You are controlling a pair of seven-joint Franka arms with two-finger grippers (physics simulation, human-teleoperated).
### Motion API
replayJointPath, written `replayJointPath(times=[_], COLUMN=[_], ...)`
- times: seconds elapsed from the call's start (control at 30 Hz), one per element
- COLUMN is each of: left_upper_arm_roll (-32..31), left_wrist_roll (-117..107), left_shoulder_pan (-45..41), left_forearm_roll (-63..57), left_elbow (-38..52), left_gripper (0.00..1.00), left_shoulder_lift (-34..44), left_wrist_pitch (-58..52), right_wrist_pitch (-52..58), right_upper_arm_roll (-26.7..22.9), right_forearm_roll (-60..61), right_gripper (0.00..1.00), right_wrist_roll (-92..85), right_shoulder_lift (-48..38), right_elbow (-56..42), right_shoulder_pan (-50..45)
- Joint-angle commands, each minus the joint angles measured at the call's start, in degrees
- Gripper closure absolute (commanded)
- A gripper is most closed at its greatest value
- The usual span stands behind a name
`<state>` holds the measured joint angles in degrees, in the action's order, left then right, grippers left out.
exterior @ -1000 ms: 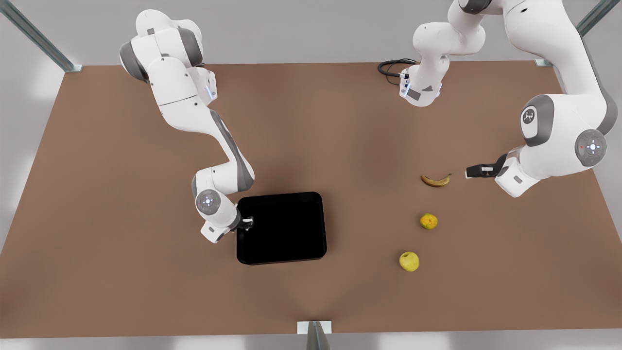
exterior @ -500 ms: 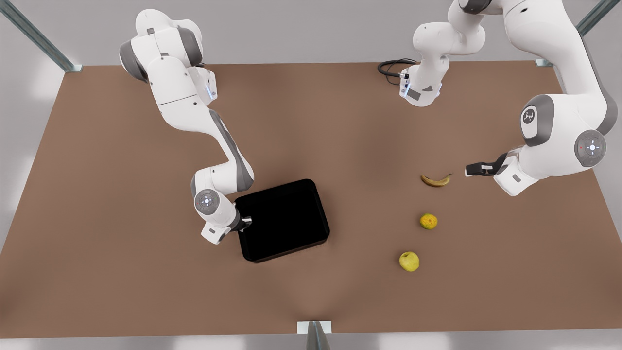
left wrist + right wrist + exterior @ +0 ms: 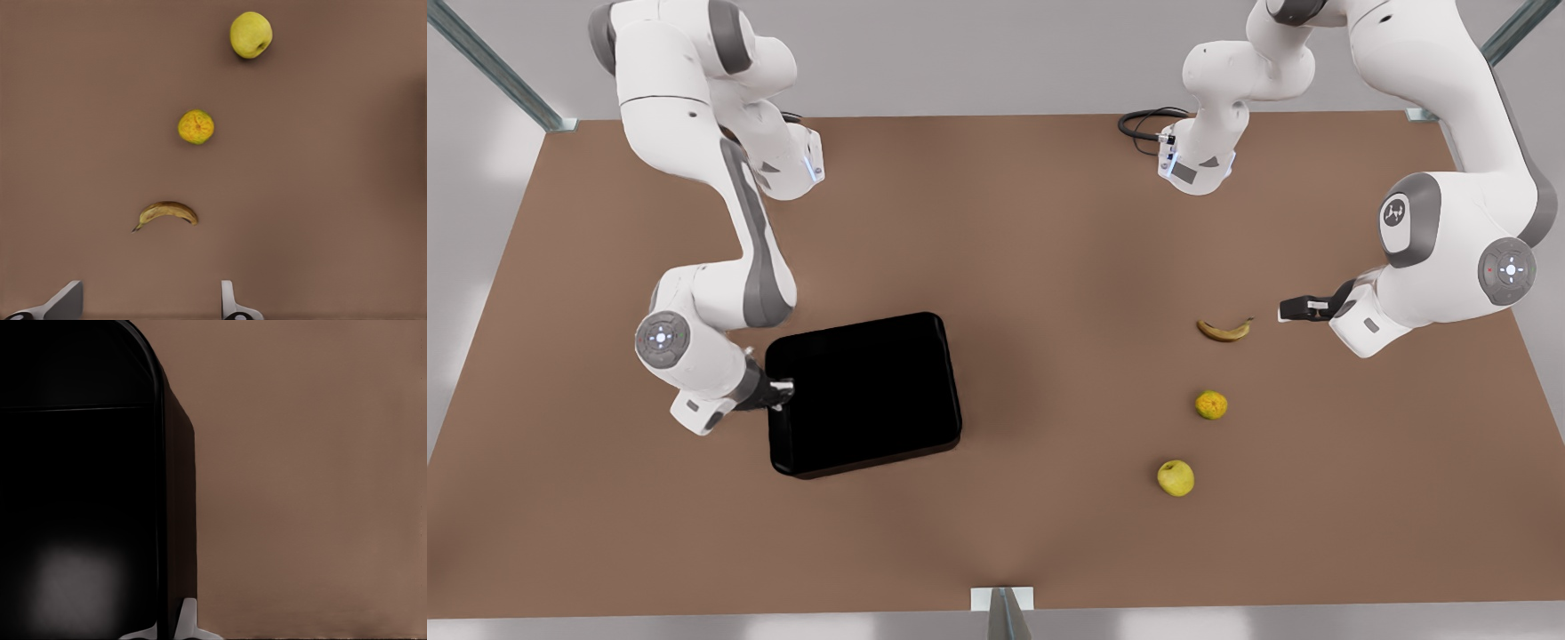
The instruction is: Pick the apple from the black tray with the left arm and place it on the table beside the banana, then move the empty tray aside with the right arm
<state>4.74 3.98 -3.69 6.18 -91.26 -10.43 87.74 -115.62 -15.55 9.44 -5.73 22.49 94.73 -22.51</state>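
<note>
right gripper (image 3: 785, 388) is clamped on the rim of the glossy black rectangular tray (image 3: 864, 393), left gripper (image 3: 1286, 312) waits spread open near the brown-spotted banana (image 3: 1224, 331); yellow-green apple (image 3: 1176, 477) sits on the brown table (image 3: 1049, 249)

Black tray (image 3: 863, 396): glossy, shallow, rounded corners, empty, slightly rotated, held above the table (image 3: 1049, 231), toward the front view's left. Apple (image 3: 1176, 477): yellow-green, round, on the table, well apart from the tray on the front view's right. Banana (image 3: 1224, 331): curved, brown-patched, lying flat, apart from the apple.
</note>
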Motion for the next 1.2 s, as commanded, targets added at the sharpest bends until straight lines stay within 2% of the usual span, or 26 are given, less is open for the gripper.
replayJointPath(times=[0.0,0.07,0.3,0.53,0.8,0.83,0.87,0.9,0.93,0.97,1.0,1.03,1.07,1.17], left_upper_arm_roll=[0.0,0.0,0.0,0.0,-0.1,-0.1,-0.1,-0.1,-0.1,-0.1,-0.1,-0.3,-0.3,-0.3], left_wrist_roll=[0.6,0.6,0.6,0.5,0.5,0.5,0.5,0.5,0.6,0.6,0.8,0.8,0.7,0.6], left_shoulder_pan=[0.0,0.0,0.0,0.0,0.0,0.0,0.0,0.0,0.0,0.0,0.0,-0.1,-0.1,-0.1], left_forearm_roll=[0.0,0.0,0.0,0.0,0.0,-0.1,-0.1,-0.1,-0.2,-0.1,-0.4,-0.5,-0.4,-0.5], left_elbow=[0.0,0.0,0.0,0.0,0.0,0.0,0.0,0.1,0.6,0.6,0.7,0.8,0.9,0.9], left_gripper=[0.00,0.00,0.00,0.00,0.00,0.00,0.00,0.00,0.00,0.00,0.00,0.00,0.00,0.00], left_shoulder_lift=[0.1,0.1,0.1,0.1,0.1,0.1,0.1,0.0,-0.1,-0.4,-0.3,-0.4,-0.3,-0.3], left_wrist_pitch=[0.0,0.0,0.0,0.0,0.0,0.0,0.0,0.0,0.0,0.2,1.0,1.6,1.6,1.4], right_wrist_pitch=[13.6,17.9,20.6,6.2,4.4,4.4,4.4,4.4,4.5,5.4,11.1,20.9,26.0,25.3], right_upper_arm_roll=[-2.8,-8.4,-8.6,-10.5,-10.4,-10.4,-10.3,-10.3,-10.3,-10.3,-10.0,-9.5,-9.2,-9.2], right_forearm_roll=[-0.6,-0.4,-0.6,-2.7,-2.2,-2.1,-2.1,-2.0,-1.2,-1.1,-1.0,-0.5,3.8,7.9], right_gripper=[0.85,0.85,0.85,0.85,0.82,0.62,0.35,0.20,0.10,0.05,0.00,0.00,0.00,0.00], right_wrist_roll=[-17.2,-24.7,-40.1,-40.9,-40.7,-40.6,-40.4,-40.4,-40.4,-40.4,-39.7,-35.2,-29.1,-6.9], right_shoulder_lift=[-0.9,-1.1,0.0,10.9,13.4,13.4,13.4,13.4,13.3,13.0,11.1,7.6,3.4,-2.9], right_elbow=[0.1,0.1,-0.6,-5.7,-6.6,-6.7,-6.7,-6.7,-6.7,-7.2,-8.5,-11.9,-12.0,-9.5], right_shoulder_pan=[0.0,0.2,12.0,12.6,13.6,13.6,13.6,13.7,13.7,13.7,13.3,11.2,7.8,-3.1])
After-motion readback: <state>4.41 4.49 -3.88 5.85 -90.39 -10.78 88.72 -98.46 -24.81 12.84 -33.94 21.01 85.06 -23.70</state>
